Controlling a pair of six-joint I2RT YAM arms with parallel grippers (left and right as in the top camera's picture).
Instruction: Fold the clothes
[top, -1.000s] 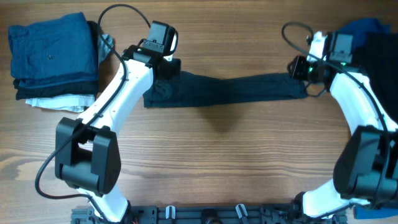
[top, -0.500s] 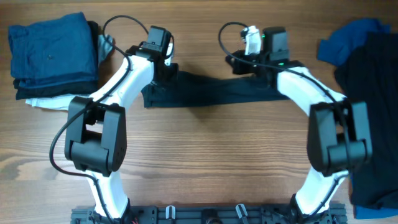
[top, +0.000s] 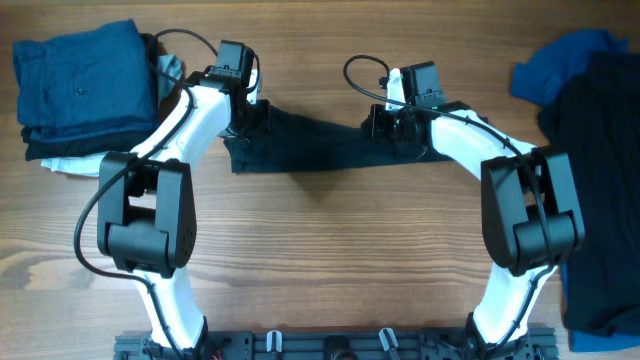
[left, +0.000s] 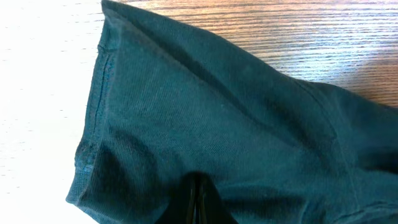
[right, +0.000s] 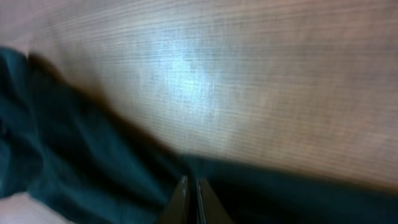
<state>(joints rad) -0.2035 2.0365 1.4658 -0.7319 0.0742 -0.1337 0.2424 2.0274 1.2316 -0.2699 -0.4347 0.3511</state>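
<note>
My left pincer (left: 198, 200) is pinched tight on the dark navy shirt (top: 320, 148), close to its stitched hem. My right pincer (right: 190, 198) is shut but empty, moving over the cloth's edge, though that view is blurred. Between them the shirt stretches as a narrow, rumpled, near-black band across the far middle of the wooden bench (top: 330, 250), with a folded blue and white stack (top: 85, 85) far to the left and a loose blue and dark heap (top: 590, 150) far to the right.
</note>
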